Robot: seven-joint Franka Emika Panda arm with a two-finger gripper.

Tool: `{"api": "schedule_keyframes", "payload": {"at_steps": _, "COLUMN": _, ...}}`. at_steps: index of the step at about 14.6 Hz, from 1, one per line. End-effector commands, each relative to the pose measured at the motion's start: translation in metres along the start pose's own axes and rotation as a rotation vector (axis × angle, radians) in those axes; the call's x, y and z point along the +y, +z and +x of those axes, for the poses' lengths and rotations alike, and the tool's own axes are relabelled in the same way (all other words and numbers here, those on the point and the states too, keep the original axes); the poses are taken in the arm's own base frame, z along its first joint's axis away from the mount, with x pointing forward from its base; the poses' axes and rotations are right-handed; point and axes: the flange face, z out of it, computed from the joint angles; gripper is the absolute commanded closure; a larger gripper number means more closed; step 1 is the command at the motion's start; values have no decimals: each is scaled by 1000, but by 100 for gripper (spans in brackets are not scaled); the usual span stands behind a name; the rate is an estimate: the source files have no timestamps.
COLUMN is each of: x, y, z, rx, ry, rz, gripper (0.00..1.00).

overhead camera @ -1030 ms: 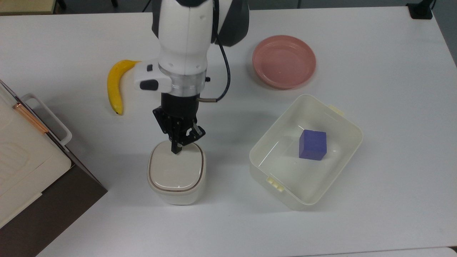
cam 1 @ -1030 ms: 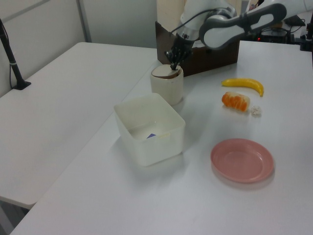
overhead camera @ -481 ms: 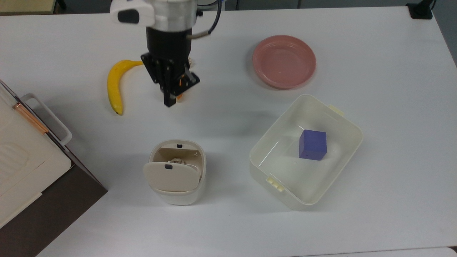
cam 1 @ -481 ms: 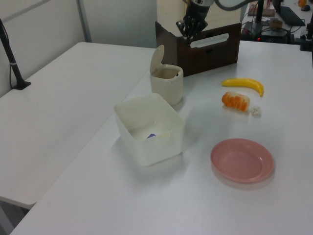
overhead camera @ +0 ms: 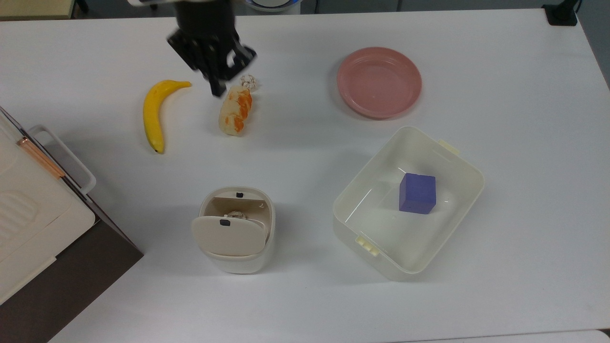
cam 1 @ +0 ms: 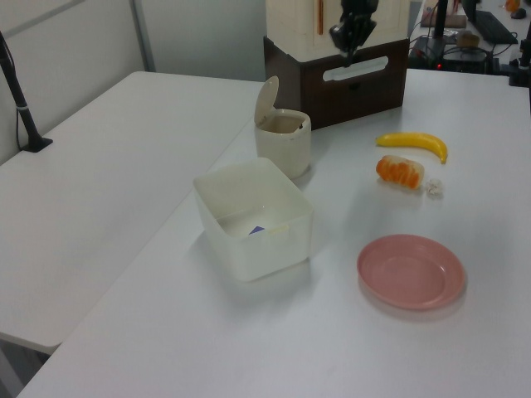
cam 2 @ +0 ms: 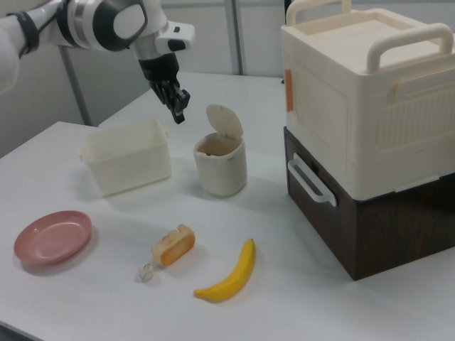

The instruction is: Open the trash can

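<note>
From the top view, the trash can [overhead camera: 237, 229] stands lid-up beside the tub [overhead camera: 408, 202]; the gripper [overhead camera: 217, 85] hangs near the banana [overhead camera: 155, 113], jaws seemingly closed. Left view: lid raised. Right view: gripper [cam 2: 179, 110] high beside the can

The setting is a robotics laboratory or test office. A plain white worktop [overhead camera: 500, 71] adjoins a second white table [cam 1: 108, 191], with partition panels [cam 1: 75, 58] behind them and a desk carrying cables and electronic equipment [cam 1: 481, 29] in the background of the left view. Staged test props, including a banana [overhead camera: 153, 114], a pink plate [overhead camera: 379, 82] and a purple cube [overhead camera: 417, 193], lie spaced apart on the worktop.
</note>
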Motion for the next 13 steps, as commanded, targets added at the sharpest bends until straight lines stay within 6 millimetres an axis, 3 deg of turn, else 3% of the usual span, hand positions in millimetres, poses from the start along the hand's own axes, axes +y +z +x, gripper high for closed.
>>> {"api": "schedule_keyframes", "payload": {"at_steps": 1, "x": 25, "y": -37, "z": -25, "rx": -62, "ry": -115, "rz": 28, "gripper": 100}}
{"api": "schedule_keyframes", "payload": {"at_steps": 7, "x": 46, "y": -62, "z": -46, "rx": -138, "ry": -278, "rz": 25, "gripper": 100}}
{"api": "schedule_keyframes", "payload": {"at_steps": 13, "x": 59, "y": -66, "z": -54, "rx": -165, "ry": -356, "rz": 30, "gripper": 100}}
